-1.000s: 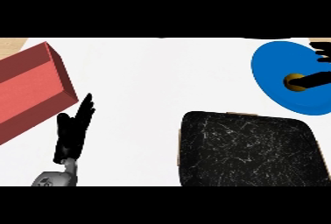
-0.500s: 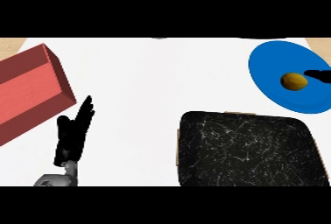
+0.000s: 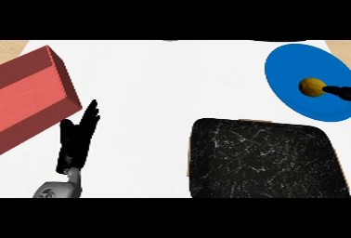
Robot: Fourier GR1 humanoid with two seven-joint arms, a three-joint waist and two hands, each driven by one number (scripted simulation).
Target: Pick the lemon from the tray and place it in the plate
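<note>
Lemon (image 3: 312,86) on the blue plate (image 3: 295,69), beside the black tray (image 3: 260,160).

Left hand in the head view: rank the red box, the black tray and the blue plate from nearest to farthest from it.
From the left hand, resting open at lower left:
1. Red box, just to its upper left.
2. Black tray, across the counter at lower right.
3. Blue plate, at far upper right, holding the lemon.

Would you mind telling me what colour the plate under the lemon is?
The plate is bright blue, seen in the head view, the only one.
</note>
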